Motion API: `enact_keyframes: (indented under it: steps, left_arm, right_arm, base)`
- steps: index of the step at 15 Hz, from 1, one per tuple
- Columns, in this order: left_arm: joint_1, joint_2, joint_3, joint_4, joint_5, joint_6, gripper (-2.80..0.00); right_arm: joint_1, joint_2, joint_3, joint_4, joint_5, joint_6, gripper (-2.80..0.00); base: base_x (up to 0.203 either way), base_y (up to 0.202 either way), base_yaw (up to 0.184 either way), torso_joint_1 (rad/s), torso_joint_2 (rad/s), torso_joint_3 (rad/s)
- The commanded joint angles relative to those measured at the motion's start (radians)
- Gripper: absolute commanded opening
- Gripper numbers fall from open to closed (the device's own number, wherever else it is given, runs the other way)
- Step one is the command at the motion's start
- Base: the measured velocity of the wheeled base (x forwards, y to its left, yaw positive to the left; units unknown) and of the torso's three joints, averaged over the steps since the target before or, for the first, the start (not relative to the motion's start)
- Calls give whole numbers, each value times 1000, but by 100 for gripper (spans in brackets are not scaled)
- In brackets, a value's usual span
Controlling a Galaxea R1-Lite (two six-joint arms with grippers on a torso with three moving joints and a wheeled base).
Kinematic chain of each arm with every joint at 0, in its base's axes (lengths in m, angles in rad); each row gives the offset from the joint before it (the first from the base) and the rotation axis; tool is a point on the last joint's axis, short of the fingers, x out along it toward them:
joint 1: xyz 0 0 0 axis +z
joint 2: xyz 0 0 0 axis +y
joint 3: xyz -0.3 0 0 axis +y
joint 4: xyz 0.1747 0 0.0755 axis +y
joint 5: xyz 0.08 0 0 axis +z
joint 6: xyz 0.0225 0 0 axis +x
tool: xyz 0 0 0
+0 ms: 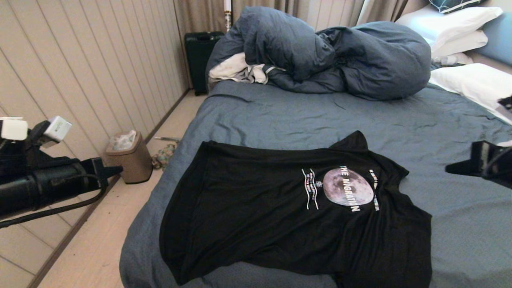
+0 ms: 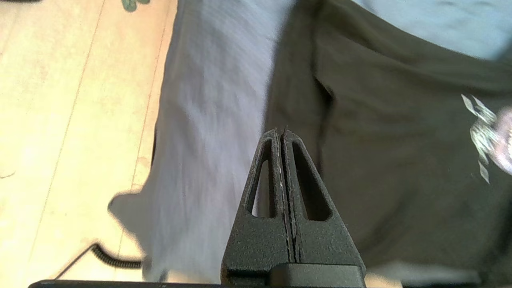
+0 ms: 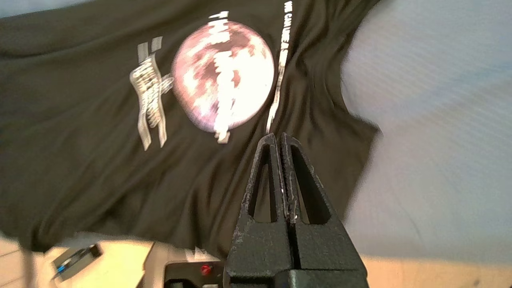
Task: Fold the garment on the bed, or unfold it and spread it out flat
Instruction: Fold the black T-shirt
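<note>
Head view shows the bed (image 1: 280,116) carrying the garment (image 1: 280,216) spread print-up on its near half, its hem end toward the bed's left edge and its lower part draping over the near edge. We judge the shirt already laid flat, so folding has yet to begin. Left gripper (image 2: 282,134) hangs above the garment's hem end, jaws pressed together and empty; right gripper (image 3: 279,138) hangs above the chest print, likewise closed. Next, both must draw back and leave the shirt spread flat.
</note>
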Motion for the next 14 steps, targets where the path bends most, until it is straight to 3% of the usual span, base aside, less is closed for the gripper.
enact_keyframes:
  steps: [1,7,11,13,14]
  left_arm:
    - [14,-224,74,23,0,7,-280]
    - [53,-793,183,416,58,97,-280]
    - [57,-1001,390,529,139,201,-280]
    - [51,-1077,478,531,130,222,-280]
    - [45,-1125,516,530,123,241,-280]
  right_arm:
    - [3,-282,99,9,3,-13,-280]
    - [3,-795,513,90,-3,-125,-280]
    - [34,-1034,714,90,-8,-182,-280]
    - [45,-1057,862,-21,-17,-229,-280]
    - [48,-1060,945,-151,-20,-248,-280]
  base:
    - [0,0,0,0,0,0]
    - [0,0,0,0,0,0]
    - [0,0,0,0,0,0]
    - [0,0,0,0,0,0]
    - [0,0,0,0,0,0]
